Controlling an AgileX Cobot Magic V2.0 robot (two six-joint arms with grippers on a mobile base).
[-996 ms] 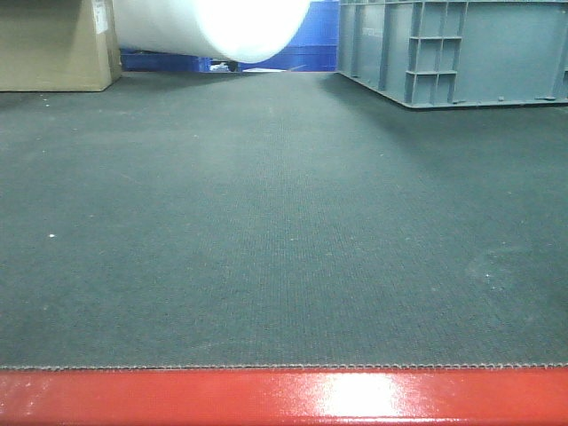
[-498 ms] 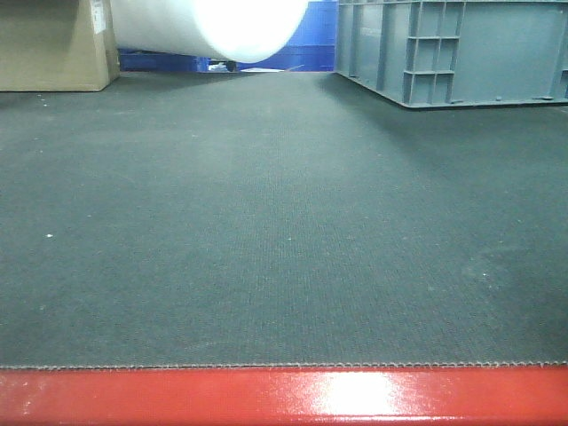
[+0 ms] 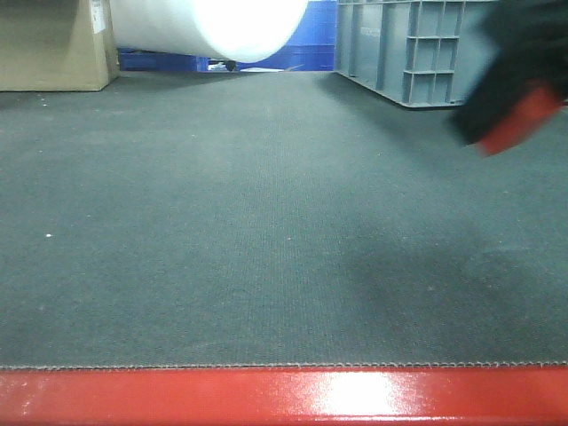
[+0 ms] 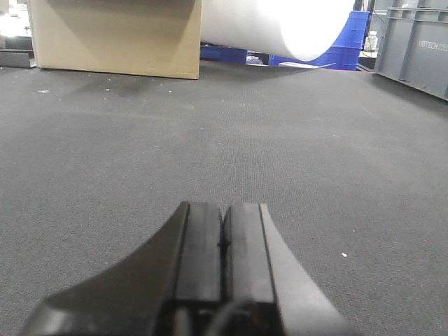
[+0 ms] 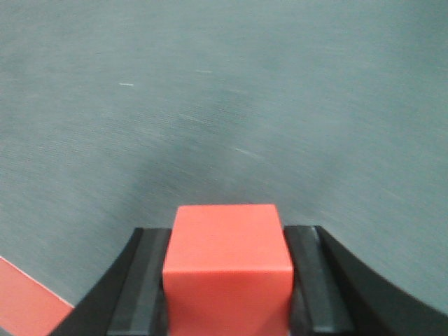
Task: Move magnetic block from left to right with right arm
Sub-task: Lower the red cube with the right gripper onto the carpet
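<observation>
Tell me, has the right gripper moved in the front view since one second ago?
Yes. The bulky black right gripper has entered from the right, now before the grey plastic crate, carrying the small bright-red cube.

A dark grey ribbed felt mat (image 3: 222, 222) covers the table behind a glossy red front rim (image 3: 177, 397), with a tan cardboard box (image 3: 49, 44), a white plastic roll (image 3: 213, 25), blue plastic crates (image 3: 311, 49) and a grey plastic crate (image 3: 408, 49) along the far edge.

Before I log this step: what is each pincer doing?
Left pincer: closed, empty.
Right pincer: closed on the magnetic block, off the mat.
</observation>
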